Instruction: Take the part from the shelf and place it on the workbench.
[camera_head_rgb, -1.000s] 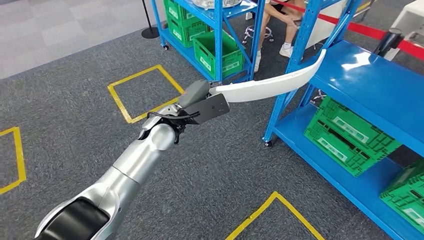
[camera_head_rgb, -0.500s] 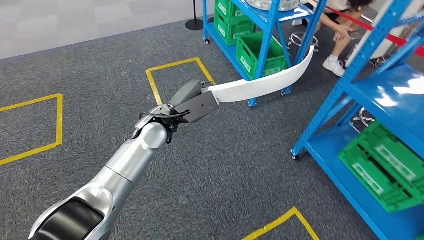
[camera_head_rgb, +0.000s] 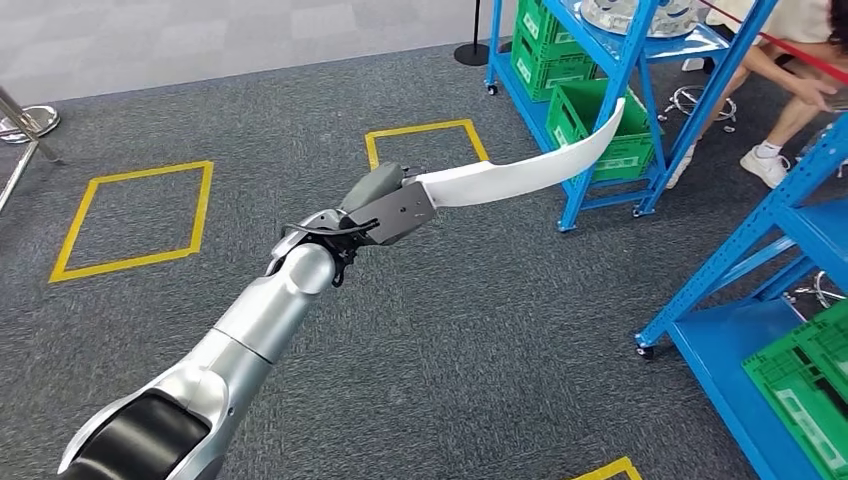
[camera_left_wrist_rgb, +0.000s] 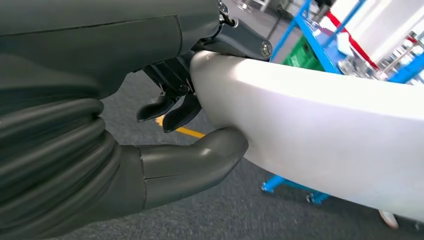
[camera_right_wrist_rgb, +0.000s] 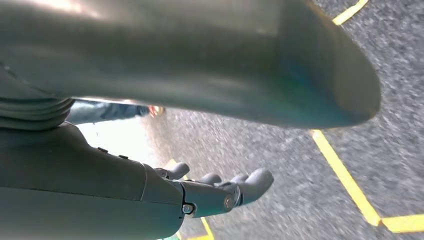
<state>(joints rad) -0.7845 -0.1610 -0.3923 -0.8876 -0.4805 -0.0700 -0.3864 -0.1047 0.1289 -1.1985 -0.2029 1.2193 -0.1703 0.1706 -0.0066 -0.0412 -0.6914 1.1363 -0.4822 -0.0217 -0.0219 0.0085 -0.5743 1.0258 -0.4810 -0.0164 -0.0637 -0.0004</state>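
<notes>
The part (camera_head_rgb: 520, 172) is a long, curved white panel, held out over the grey carpet (camera_head_rgb: 480, 330) in front of the robot, its far tip reaching toward the blue shelf (camera_head_rgb: 640, 130) with the green crates (camera_head_rgb: 590, 115). It looks like a thin moulded shell, so probably light but long enough to lever hard against a grip at one end; its smooth glossy skin may slip, and the free tip could flex or knock against a shelf post. The left hand (camera_head_rgb: 385, 205) holds it by the near end alone, and in the left wrist view the thick thumb (camera_left_wrist_rgb: 200, 160) presses under the panel's rounded end while the dark fingers (camera_left_wrist_rgb: 172, 107) curl beside it. A hold nearer the middle would likely steady it better. The right hand (camera_right_wrist_rgb: 215, 192) hangs low above the floor, fingers loosely curled and holding nothing. No workbench can be made out here. A second blue rack (camera_head_rgb: 780, 260) is cut off at the right edge, a seated person (camera_head_rgb: 800, 90) is only partly visible, and how far the fingers wrap over the panel's upper side is hidden.
</notes>
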